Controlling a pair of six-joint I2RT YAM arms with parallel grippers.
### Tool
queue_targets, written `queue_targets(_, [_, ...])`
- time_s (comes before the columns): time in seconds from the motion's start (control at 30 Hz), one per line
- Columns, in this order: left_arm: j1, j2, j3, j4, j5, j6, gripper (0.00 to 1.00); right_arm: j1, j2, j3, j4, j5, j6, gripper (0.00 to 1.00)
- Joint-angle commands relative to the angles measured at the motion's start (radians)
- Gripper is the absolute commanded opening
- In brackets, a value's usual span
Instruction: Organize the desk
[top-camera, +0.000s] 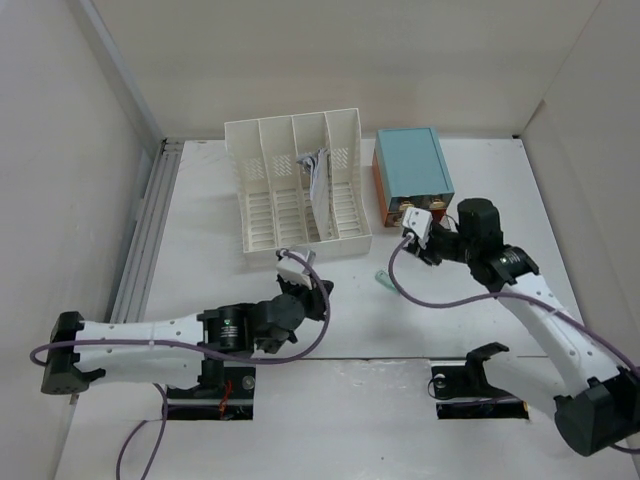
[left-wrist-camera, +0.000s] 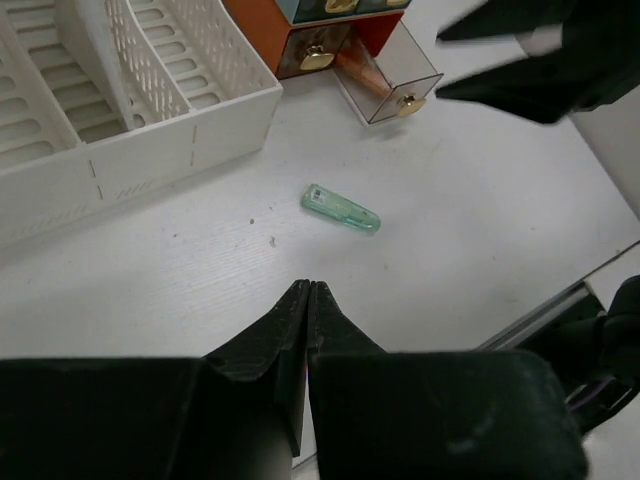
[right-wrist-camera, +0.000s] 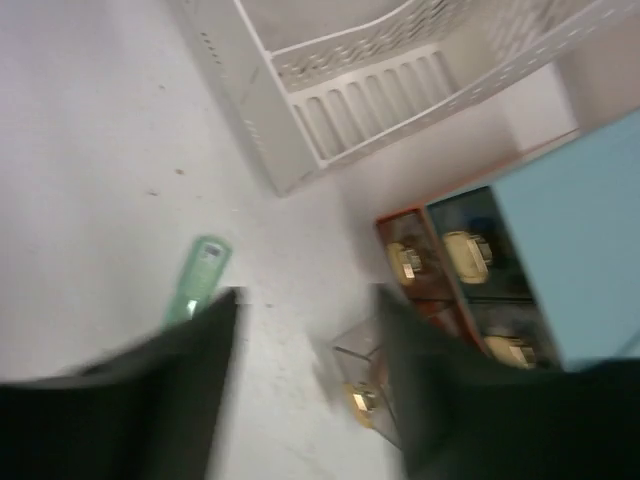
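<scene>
The fingers of the left gripper (left-wrist-camera: 309, 296) are pressed together to a point, and nothing is held between them. They are poised over the broad, matte white rectangular desk (left-wrist-camera: 480, 230), in front of the white slotted plastic file rack (left-wrist-camera: 130, 110). The tips do not touch the surface.

The jaws of the right gripper (right-wrist-camera: 310, 300) are spread well apart and nothing is clamped. The gripper is blurred and is seen over the desk, off the rack's right front corner.

Just to the right of the rack stands the teal-topped box with an orange front (top-camera: 411, 170), fitted with clear drawers and brass-coloured knobs (left-wrist-camera: 316, 57). One clear drawer (left-wrist-camera: 388, 80) stands open, and an orange stick-like object (left-wrist-camera: 360, 68) is seen inside.

A small, translucent green oblong item (left-wrist-camera: 341, 209) lies flat on the desk in front of the rack's right corner, touched by neither gripper. The rack itself rests on the desk.
</scene>
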Motion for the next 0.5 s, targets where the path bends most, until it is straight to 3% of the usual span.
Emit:
queue_targets(0.0, [0.001, -0.076, -0.065, 0.061, 0.022, -0.059, 0.00, 0.027, 0.091, -0.002, 0.007, -0.095, 0.273, 0.00])
queue_targets(0.1, [0.001, -0.108, -0.091, 0.052, 0.022, -0.111, 0.00, 0.150, 0.199, 0.044, 0.028, 0.114, 0.379, 0.00])
queue_targets(0.3, [0.001, -0.127, -0.131, 0.006, -0.039, -0.284, 0.00, 0.258, 0.395, 0.146, -0.034, 0.302, 0.415, 0.00])
queue_targets(0.47, [0.001, -0.092, -0.131, -0.101, -0.104, -0.458, 0.00, 0.268, 0.498, 0.192, -0.099, 0.363, 0.396, 0.24])
